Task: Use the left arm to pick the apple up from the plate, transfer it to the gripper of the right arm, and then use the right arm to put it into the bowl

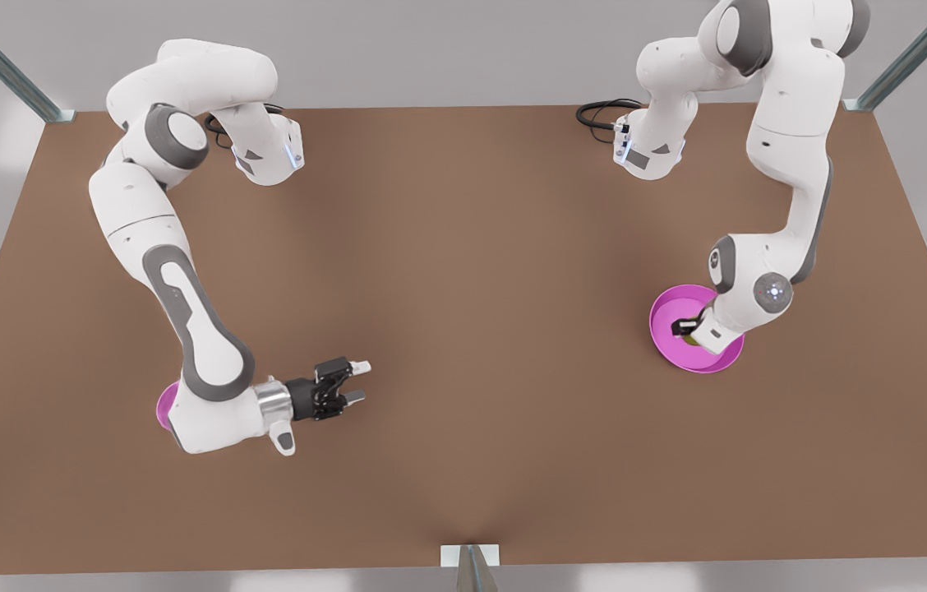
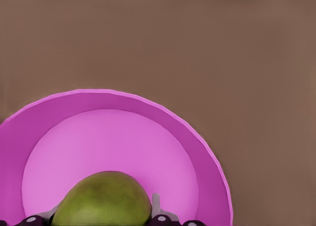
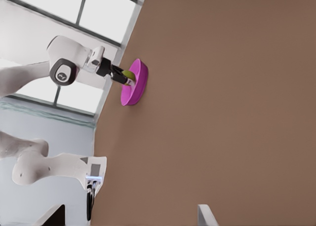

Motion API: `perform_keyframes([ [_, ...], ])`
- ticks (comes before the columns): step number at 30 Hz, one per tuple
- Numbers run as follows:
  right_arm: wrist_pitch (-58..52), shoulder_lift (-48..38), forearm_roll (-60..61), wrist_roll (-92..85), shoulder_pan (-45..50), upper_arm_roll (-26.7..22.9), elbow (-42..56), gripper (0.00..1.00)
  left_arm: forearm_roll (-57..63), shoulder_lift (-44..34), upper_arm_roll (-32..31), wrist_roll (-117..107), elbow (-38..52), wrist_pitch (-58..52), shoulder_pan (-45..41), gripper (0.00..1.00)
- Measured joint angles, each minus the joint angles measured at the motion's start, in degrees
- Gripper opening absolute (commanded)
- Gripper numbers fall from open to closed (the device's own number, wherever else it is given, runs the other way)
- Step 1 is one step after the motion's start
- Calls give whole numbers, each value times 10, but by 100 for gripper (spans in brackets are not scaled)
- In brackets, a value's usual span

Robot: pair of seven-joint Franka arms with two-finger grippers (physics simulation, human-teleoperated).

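Now left jaws clasp apple point(image 2: 101, 199), right jaws wide

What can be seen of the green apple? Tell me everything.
The smooth, matte yellow-green apple is rounded, with no stem or leaf visible. It sits between the fingers of the left hand, which appears shut on it, over the flat floor of the glossy pink round dish at the front view's right. Whether it touches the dish floor cannot be told.
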Motion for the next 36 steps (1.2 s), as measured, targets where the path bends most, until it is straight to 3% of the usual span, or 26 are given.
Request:
perform_keyframes([
  [5, 95, 47, 11, -108, 3, 69, 2, 100, -116, 15, -31, 4, 288, -210, -10, 70],
  [7, 129, 58, 12, -153, 3, 83, 2, 100, -216, 75, -89, 3, 373, -273, -13, 70],
  [11, 174, 100, 22, -232, 3, 128, 9, 100, -410, 300, -243, 5, 584, -338, -33, 70],
  [13, 190, 108, 34, -265, 3, 139, 6, 100, -468, 357, -276, 7, 643, -339, -52, 70],
  [23, 278, 122, 54, -387, 10, 195, 6, 100, -542, 388, -293, 36, 663, -297, -85, 69],
  [36, 311, 120, 57, -475, -6, 228, -53, 100, -557, 391, -293, 59, 663, -268, -91, 69],
])
